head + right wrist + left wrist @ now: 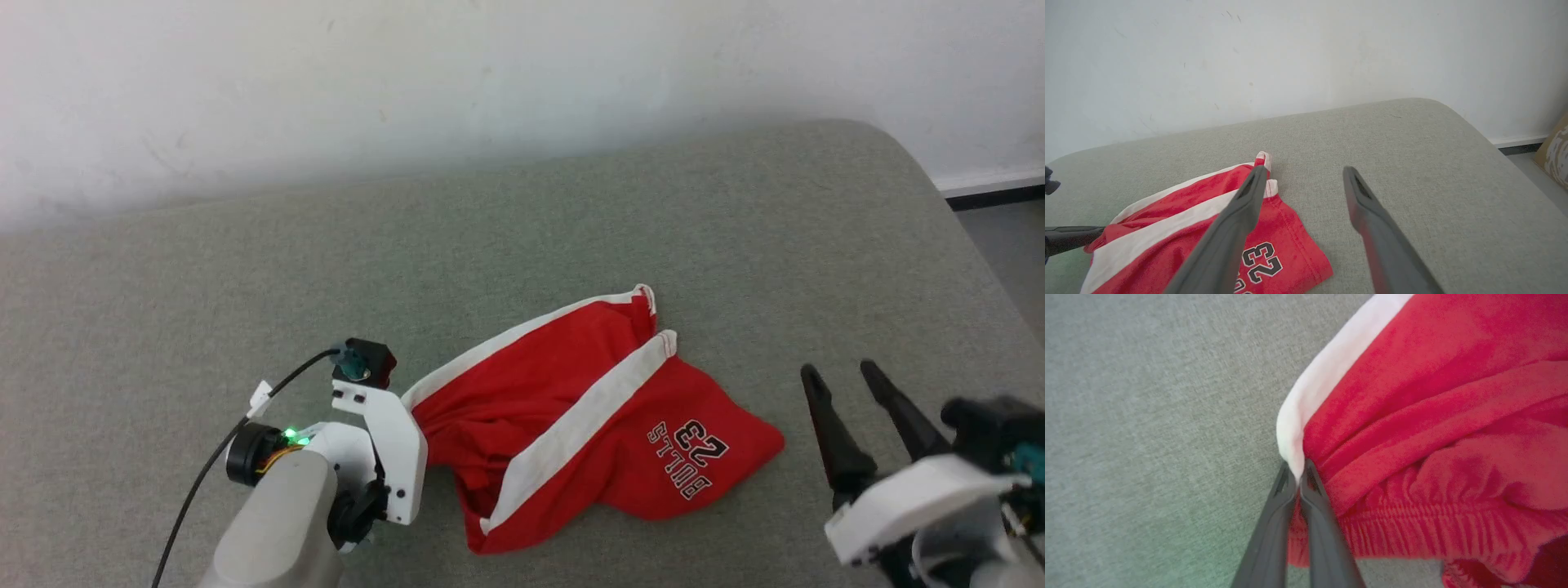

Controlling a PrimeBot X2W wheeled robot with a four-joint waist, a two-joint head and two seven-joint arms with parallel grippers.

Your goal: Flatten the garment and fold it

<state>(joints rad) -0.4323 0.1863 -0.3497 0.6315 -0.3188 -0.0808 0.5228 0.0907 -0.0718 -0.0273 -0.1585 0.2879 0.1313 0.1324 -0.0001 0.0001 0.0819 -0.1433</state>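
Observation:
The garment (571,416), red shorts with white side stripes and a "23" print, lies crumpled on the grey padded surface (571,237). In the left wrist view my left gripper (1299,473) is shut on the garment (1433,428), pinching the white stripe's corner beside the gathered waistband. The head view shows that arm's wrist at the garment's left end, its fingers hidden. My right gripper (841,374) stands open to the right of the garment, holding nothing. In the right wrist view its fingers (1359,196) hover above the printed leg (1274,253) and the bare surface.
A white wall (490,82) runs along the far edge of the grey padded surface. Its rounded right corner (922,163) drops to the floor (1012,245). A cardboard box (1555,151) stands on the floor at the right.

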